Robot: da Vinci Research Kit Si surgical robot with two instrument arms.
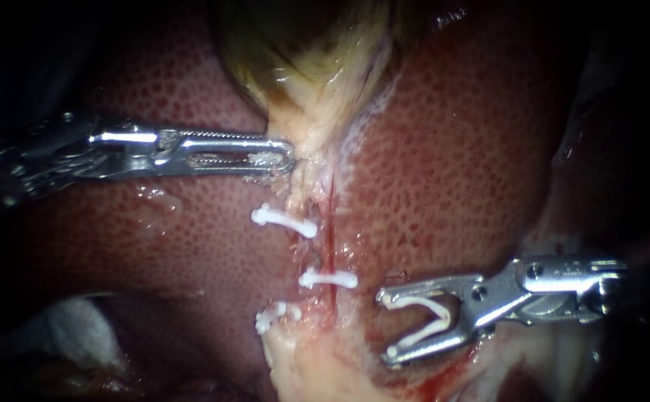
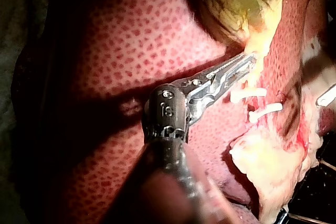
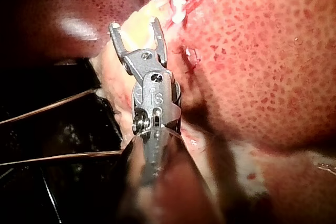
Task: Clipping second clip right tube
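Observation:
My left instrument (image 1: 289, 155) comes in from the left, its jaws shut on pale tissue at the narrow end of the gallbladder (image 1: 317, 52); the left wrist view shows the same grip (image 2: 250, 61). Below it run two tubes. A thin red tube (image 1: 332, 234) on the right carries one white clip (image 1: 328, 280). The paler strand to its left carries two white clips (image 1: 284, 221) (image 1: 276, 316). My right instrument (image 1: 386, 326) holds an open white clip (image 1: 425, 324) in its wide-spread jaws. It lies to the right of the red tube and apart from it. It also shows in the right wrist view (image 3: 134, 24).
Mottled red liver (image 1: 451, 149) surrounds the tubes on both sides. Pale fatty tissue (image 1: 317, 368) lies below the lowest clip. A dark hollow with a pale lump (image 1: 64, 320) sits at the lower left. Thin wires (image 3: 52, 106) cross the dark area beside my right instrument.

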